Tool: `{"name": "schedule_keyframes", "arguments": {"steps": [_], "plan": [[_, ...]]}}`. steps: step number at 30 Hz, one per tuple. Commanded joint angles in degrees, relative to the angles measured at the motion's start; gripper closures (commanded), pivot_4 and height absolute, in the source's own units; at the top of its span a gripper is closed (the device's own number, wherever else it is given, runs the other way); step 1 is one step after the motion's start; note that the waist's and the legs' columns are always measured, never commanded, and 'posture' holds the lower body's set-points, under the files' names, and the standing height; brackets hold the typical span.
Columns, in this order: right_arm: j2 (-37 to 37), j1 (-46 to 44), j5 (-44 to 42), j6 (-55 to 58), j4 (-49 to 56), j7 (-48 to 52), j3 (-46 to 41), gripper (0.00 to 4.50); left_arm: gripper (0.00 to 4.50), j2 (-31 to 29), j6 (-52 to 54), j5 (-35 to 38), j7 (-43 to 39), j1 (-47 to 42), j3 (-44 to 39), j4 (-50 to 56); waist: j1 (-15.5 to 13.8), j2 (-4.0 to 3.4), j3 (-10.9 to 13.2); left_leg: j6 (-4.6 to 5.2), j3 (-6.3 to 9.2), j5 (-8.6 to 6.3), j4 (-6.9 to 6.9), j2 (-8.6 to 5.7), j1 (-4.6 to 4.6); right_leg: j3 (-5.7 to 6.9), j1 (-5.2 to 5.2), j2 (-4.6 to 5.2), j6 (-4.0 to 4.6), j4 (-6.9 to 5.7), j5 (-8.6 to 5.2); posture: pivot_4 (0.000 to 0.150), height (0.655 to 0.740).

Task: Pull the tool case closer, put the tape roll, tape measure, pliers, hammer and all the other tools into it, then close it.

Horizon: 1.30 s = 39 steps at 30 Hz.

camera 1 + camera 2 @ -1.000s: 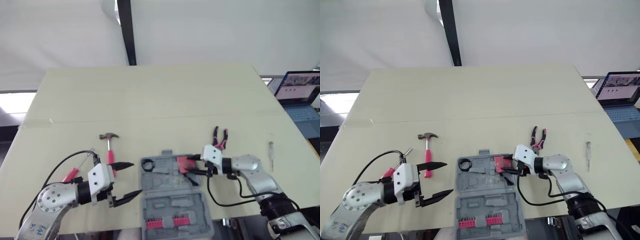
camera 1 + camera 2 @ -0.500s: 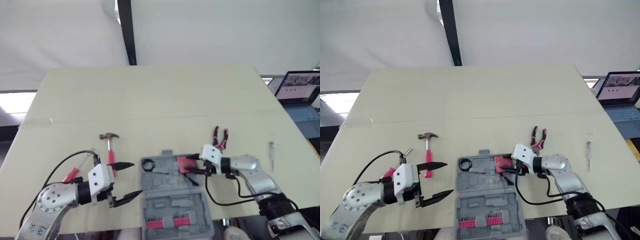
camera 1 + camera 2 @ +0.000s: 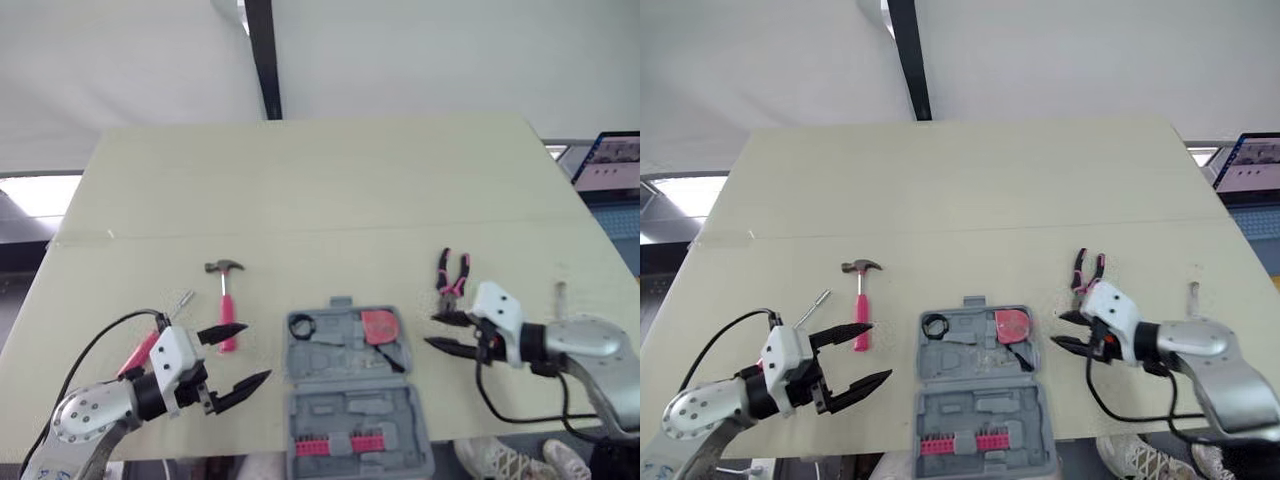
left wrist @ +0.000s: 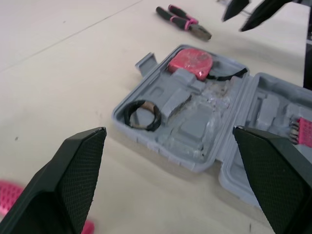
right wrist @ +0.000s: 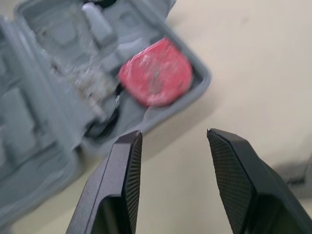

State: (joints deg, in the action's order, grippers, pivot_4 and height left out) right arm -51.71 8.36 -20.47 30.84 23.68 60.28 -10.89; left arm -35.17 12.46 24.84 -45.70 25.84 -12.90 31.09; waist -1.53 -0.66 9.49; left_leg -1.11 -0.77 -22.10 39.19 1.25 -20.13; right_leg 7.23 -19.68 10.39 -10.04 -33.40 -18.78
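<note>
tape measure [image 3: 378,326] sits in tool case [image 3: 355,412]

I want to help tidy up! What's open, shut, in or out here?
Grey plastic tool case: open, flat.
Red tape measure: inside case.
Black tape roll: inside case.
Pink-handled pliers: out, on table.
Pink-handled hammer: out, on table.
Left end effector: open, empty.
Right end effector: open, empty.
</note>
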Motion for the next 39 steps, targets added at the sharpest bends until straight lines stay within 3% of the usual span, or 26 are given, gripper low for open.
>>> {"name": "schedule_keyframes", "arguments": {"steps": [1, 2, 7, 15, 24, 29, 36, 39], "plan": [[-1.4, 6.9, -4.2, 1.9, 5.6, 2.6, -7.9, 0.43, 0.0, 0.9, -1.4, 0.6, 0.1, 4.3, -1.9, 3.0, 0.0, 0.09, 0.1, 0.0, 0.0, 0.0, 0.03, 0.0, 0.03, -0.01, 0.03, 0.0, 0.0, -0.01, 0.0, 0.15, 0.74], [-1.5, 9.3, -4.4, 1.5, 6.1, 3.1, -9.5, 0.04, 0.0, 1.3, -1.7, 0.4, 0.1, 5.6, -2.1, 3.4, 0.0, 0.1, 0.1, -0.01, 0.01, 0.03, 0.03, 0.0, 0.03, -0.01, 0.04, 0.0, -0.01, -0.02, 0.0, 0.15, 0.74], [-2.5, 17.0, -4.1, -0.4, 5.8, 5.6, -13.8, 0.04, 0.0, 2.9, -2.9, 0.7, 0.3, 11.0, -2.8, 6.0, 0.0, 0.16, 0.1, 0.0, 0.01, 0.02, 0.03, 0.01, 0.04, -0.03, 0.08, 0.0, -0.01, 0.01, 0.0, 0.15, 0.74], [-2.5, 18.0, -3.5, -3.3, 3.7, 6.1, -13.6, 0.04, 0.0, 2.5, -1.5, 1.2, 1.2, 12.2, -3.8, 9.3, 0.0, 0.2, 0.1, 0.0, 0.01, 0.02, 0.03, 0.01, 0.04, -0.03, 0.07, 0.0, 0.0, 0.02, 0.0, 0.15, 0.74], [-1.9, 15.7, -5.7, 0.8, 4.6, 3.8, -12.9, 0.04, 0.0, 0.1, 4.0, 2.6, 3.3, 5.1, -2.5, 12.5, 0.0, 0.2, 0.1, -0.01, 0.03, 0.03, 0.03, 0.01, 0.06, -0.02, 0.1, 0.0, 0.0, -0.01, 0.0, 0.15, 0.74], [-2.2, 14.7, -11.6, 5.9, 5.7, 5.4, -13.3, 0.04, 0.0, -1.7, 7.1, 3.7, 3.8, -2.3, -1.3, 11.8, -0.1, 0.19, 0.1, -0.02, 0.05, 0.04, 0.04, 0.01, 0.05, 0.0, 0.08, -0.01, 0.0, -0.03, 0.0, 0.15, 0.74], [-2.7, 14.6, -12.3, 5.3, 6.8, 5.6, -13.1, 0.04, 0.0, -1.9, 7.0, 3.5, 2.3, -6.0, -0.6, 9.8, 0.1, 0.15, 0.1, -0.01, 0.06, 0.04, 0.03, 0.0, 0.02, 0.01, 0.12, 0.0, 0.0, -0.03, 0.0, 0.15, 0.74], [-2.5, 14.3, -12.4, 5.4, 6.8, 4.9, -13.0, 0.04, 0.0, -2.0, 6.1, 3.0, 1.5, -6.8, -0.2, 8.6, 0.3, -0.01, 0.2, 0.07, 1.06, 0.1, -0.08, -0.24, -0.04, 1.1, 1.32, 0.27, -0.02, 0.52, 0.01, 0.15, 0.74]]}}
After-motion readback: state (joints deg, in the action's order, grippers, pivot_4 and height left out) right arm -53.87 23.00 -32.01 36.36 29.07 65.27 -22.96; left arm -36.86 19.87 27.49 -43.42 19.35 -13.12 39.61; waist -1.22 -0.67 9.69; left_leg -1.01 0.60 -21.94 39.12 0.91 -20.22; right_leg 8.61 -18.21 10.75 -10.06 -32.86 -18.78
